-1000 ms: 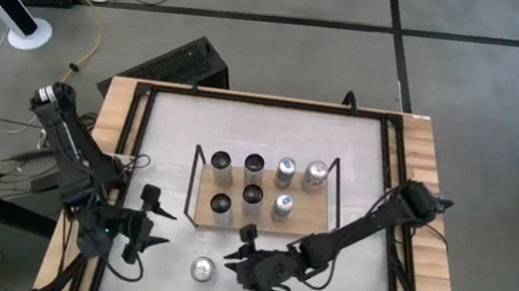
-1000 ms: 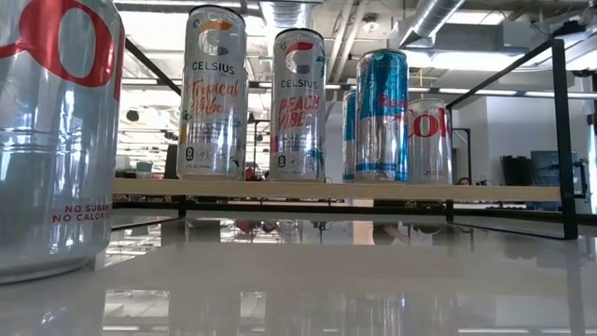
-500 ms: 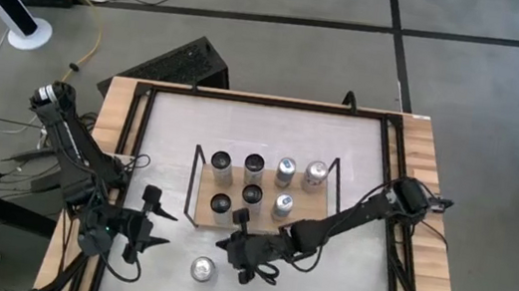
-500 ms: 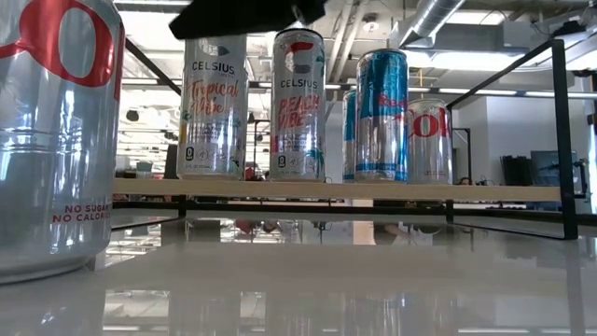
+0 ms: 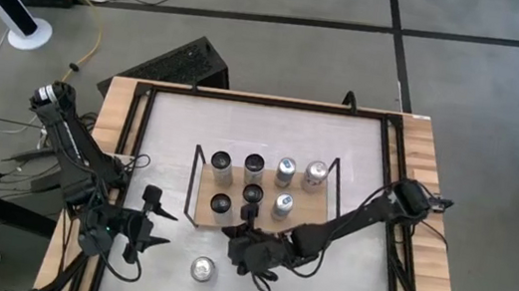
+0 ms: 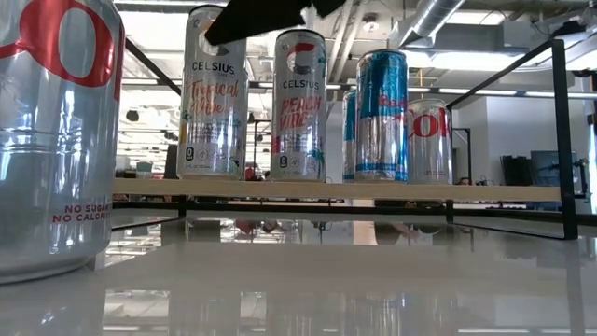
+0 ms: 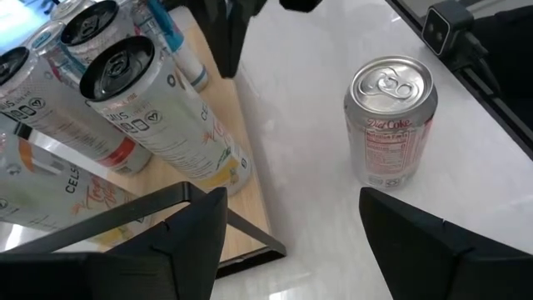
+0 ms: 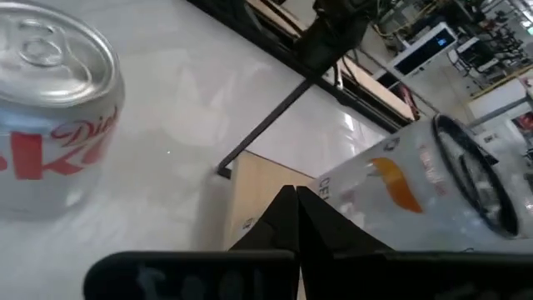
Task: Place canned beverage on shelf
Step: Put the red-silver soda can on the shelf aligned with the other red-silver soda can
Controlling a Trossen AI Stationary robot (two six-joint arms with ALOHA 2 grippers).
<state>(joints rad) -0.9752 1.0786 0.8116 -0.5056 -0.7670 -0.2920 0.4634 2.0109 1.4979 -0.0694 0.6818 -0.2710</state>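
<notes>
A silver Diet Coke can (image 5: 204,270) stands upright on its base on the white table, near the front edge; it also shows in the left wrist view (image 7: 390,117) and the right wrist view (image 8: 50,108). The shelf (image 5: 315,221), a light-wood board in a black wire frame, bears several upright cans (image 6: 298,103). My left gripper (image 5: 159,223) waits open, left of the can and pointed at it (image 7: 291,225). My right gripper (image 5: 232,232) is shut and hangs over the shelf's near left corner (image 8: 296,208), above and beyond the Diet Coke can, touching nothing.
Black rails (image 5: 133,149) run along the table's sides. Bare white table (image 5: 261,131) lies beyond the shelf and to its right. Part of the shelf board's near right (image 5: 311,213) bears no can. A small camera (image 7: 450,25) sits at the table's near edge.
My right gripper has swung toward the table's far edge, from right of the Diet Coke can to over the shelf's near left corner, turning as it went. It has come into the top of the low view. The cans have stayed in place.
</notes>
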